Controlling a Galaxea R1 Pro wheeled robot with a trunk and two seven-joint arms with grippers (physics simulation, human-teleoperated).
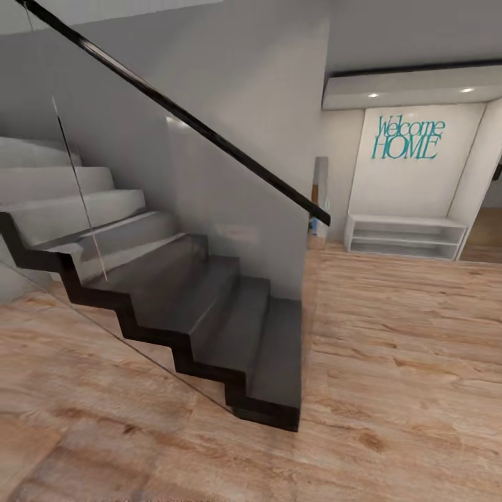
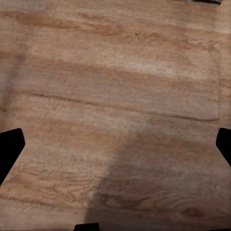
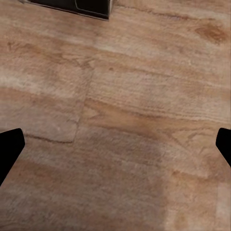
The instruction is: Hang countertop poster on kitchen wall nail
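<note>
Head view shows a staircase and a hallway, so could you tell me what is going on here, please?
The robot appears to be on its way, handling nothing. It faces a dark staircase with a glass side panel; beyond stands a white shelf under a "Welcome HOME" sign. Both wrist views look down at wood floor, with the left gripper and right gripper open and empty.

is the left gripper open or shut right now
Open. In the left wrist view the left gripper has its two black fingertips at opposite edges, with bare wooden plank floor between them and nothing held.
</note>
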